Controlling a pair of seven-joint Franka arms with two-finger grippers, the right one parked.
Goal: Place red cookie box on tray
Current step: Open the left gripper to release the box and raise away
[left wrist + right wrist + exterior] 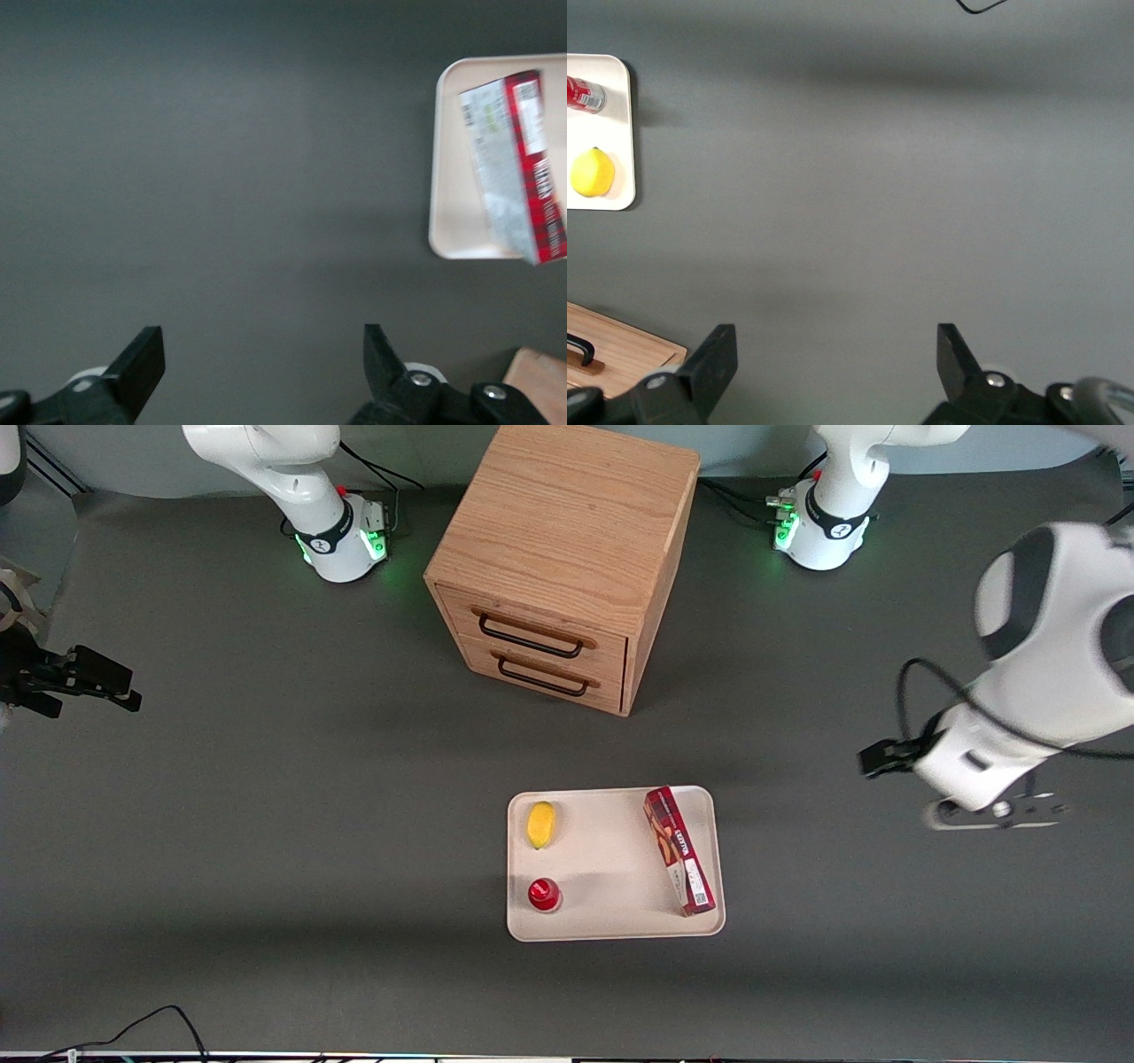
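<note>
Left gripper (263, 372) — fingers (142, 359) spread wide, empty, above dark-grey tabletop (221, 177) — well apart from long dark-red cookie box (679, 862) on cream-white tray (611, 926).

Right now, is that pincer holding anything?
Working pincer: open, holding nothing, above bare table off the working arm's end of the tray; the red cookie box lies on the tray.

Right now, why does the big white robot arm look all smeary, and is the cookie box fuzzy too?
Front view: the working arm with its gripper is motion-smeared, while the red cookie box on the tray looks crisp. Left wrist view: the box is soft and its label unreadable.
</note>
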